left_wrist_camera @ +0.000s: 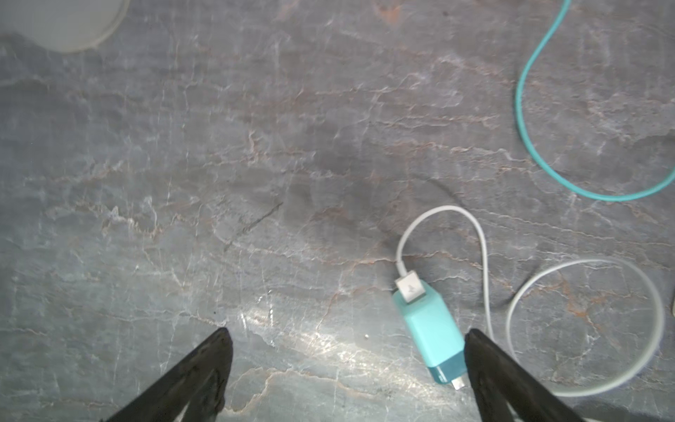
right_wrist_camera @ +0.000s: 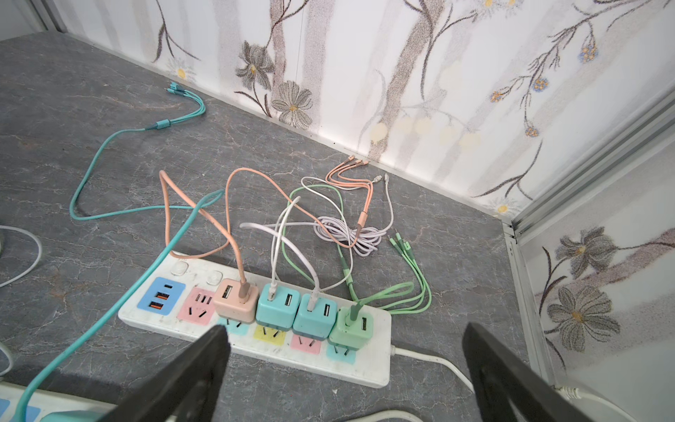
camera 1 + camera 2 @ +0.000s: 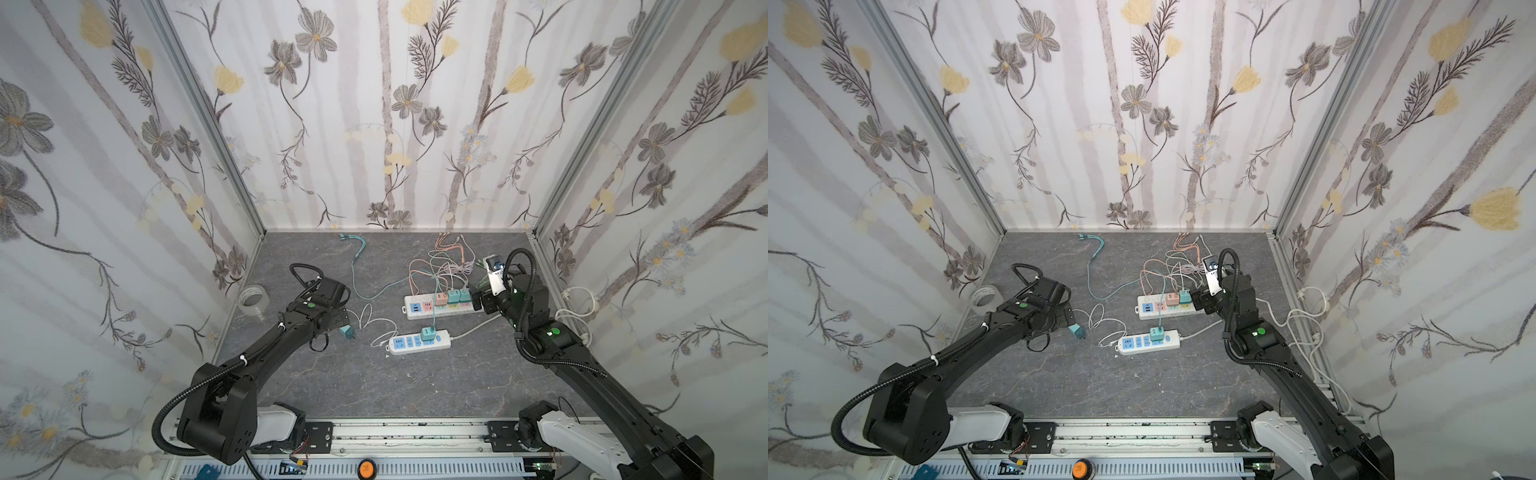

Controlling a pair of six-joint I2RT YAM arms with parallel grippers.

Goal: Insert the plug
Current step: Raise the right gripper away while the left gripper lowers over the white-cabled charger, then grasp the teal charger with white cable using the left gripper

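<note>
The plug (image 1: 431, 329) is a teal charger block lying flat on the grey stone table, with a white cable (image 1: 482, 255) looped from its back end. In both top views it lies left of centre (image 3: 347, 331) (image 3: 1076, 331). My left gripper (image 1: 347, 336) hovers open just over it, and the plug lies below the fingers, toward the right one. My right gripper (image 2: 345, 330) is open and empty above the far power strip (image 2: 376, 369) (image 3: 415, 311), which holds several coloured chargers and shows a free pink socket (image 2: 197, 310). A nearer strip (image 3: 442, 341) carries one teal charger (image 3: 427, 333).
Teal (image 3: 353, 270), pink (image 2: 233, 234), white and green (image 2: 412, 288) cables sprawl behind the far strip. A tape roll (image 3: 253, 297) stands at the left wall. White mains leads (image 3: 577, 307) pile along the right wall. Papered walls close three sides.
</note>
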